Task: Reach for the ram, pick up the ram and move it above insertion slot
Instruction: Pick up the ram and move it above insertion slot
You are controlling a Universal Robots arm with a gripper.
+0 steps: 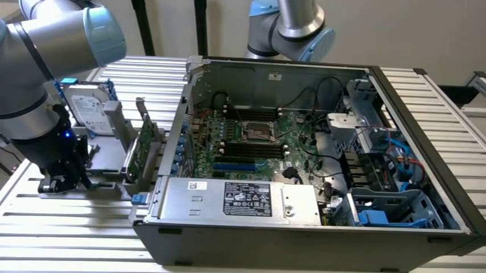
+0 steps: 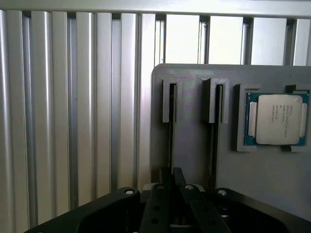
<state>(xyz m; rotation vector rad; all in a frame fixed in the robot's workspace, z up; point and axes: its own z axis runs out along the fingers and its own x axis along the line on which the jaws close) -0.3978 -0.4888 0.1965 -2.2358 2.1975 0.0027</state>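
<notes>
The ram [image 2: 170, 141] stands edge-on in a groove of the grey holder [image 2: 194, 160] and shows as a thin dark strip running from the groove's bracket to my gripper [image 2: 172, 182]. The two fingers sit close together on either side of its edge, shut on it. In the exterior view my gripper [image 1: 65, 176] is low over the holder [image 1: 106, 153] at the exterior view's left, and it hides the ram there. The dark memory slots [image 1: 244, 149] lie on the motherboard inside the open computer case [image 1: 304, 233].
A second thin strip [image 2: 214, 141] stands in the neighbouring groove. A processor chip [image 2: 278, 119] lies in a pocket of the holder. A hard drive [image 1: 87, 108] stands at the back of the holder, and a green expansion card [image 1: 143, 145] on the side next to the case. Another robot arm [image 1: 292, 28] rises behind the case.
</notes>
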